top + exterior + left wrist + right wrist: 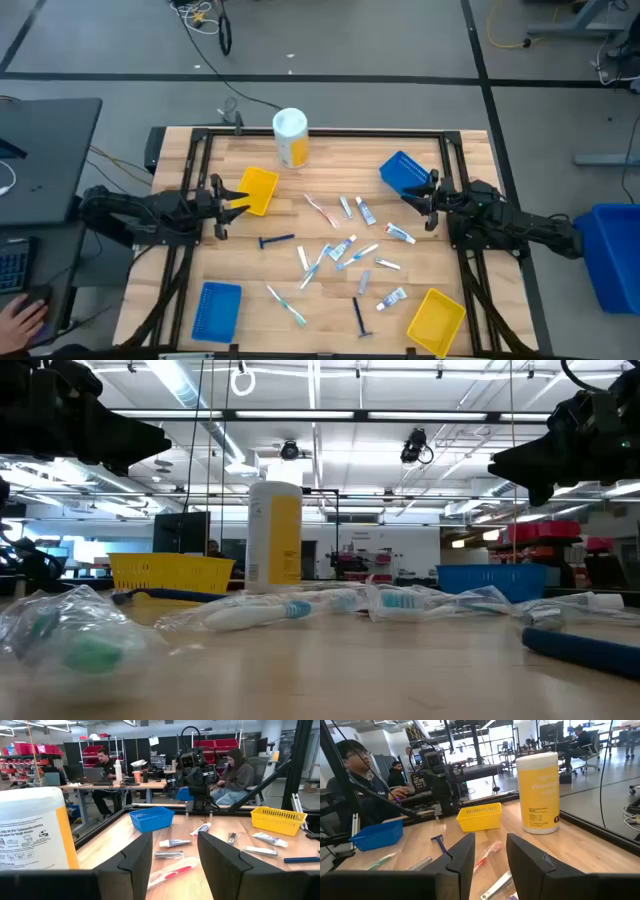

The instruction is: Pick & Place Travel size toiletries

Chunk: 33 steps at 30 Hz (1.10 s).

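Toiletries (pixel 345 250) lie scattered mid-table between two raised, empty, parted end effectors.

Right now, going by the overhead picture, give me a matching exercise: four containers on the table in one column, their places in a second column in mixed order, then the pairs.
Things:
1. yellow canister
2. blue tray by the right gripper
3. yellow tray by the left gripper
4. second blue tray

Places:
A. near left corner
B. far edge, middle
C. far right part
D. left of centre

Pairs: 1-B, 2-C, 3-D, 4-A
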{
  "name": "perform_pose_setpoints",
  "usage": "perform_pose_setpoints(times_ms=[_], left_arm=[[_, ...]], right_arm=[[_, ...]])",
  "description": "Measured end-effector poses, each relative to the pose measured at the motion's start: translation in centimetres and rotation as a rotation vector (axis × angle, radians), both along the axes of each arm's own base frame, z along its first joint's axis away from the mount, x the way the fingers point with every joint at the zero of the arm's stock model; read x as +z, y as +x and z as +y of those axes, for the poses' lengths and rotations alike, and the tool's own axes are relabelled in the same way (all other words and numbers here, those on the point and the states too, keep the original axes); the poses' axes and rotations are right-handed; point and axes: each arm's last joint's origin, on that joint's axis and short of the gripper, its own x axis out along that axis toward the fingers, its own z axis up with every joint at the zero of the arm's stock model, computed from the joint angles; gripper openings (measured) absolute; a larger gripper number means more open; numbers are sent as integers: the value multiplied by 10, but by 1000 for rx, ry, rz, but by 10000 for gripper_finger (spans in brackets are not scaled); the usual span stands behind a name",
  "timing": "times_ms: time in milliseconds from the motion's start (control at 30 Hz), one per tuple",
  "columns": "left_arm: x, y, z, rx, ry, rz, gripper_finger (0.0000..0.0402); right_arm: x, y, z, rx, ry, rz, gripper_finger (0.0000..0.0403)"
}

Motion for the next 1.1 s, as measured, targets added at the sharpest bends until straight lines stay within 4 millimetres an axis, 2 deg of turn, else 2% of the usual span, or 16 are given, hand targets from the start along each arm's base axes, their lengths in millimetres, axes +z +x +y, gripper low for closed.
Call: perform_pose_setpoints(times_ms=[867,1100], left_arm=[[0,0,0,0,0,0,165],[4,0,0,-14,-14,-45,165]], right_arm=[[0,0,0,0,0,0,167],[2,0,0,-6,-4,-16,174]])
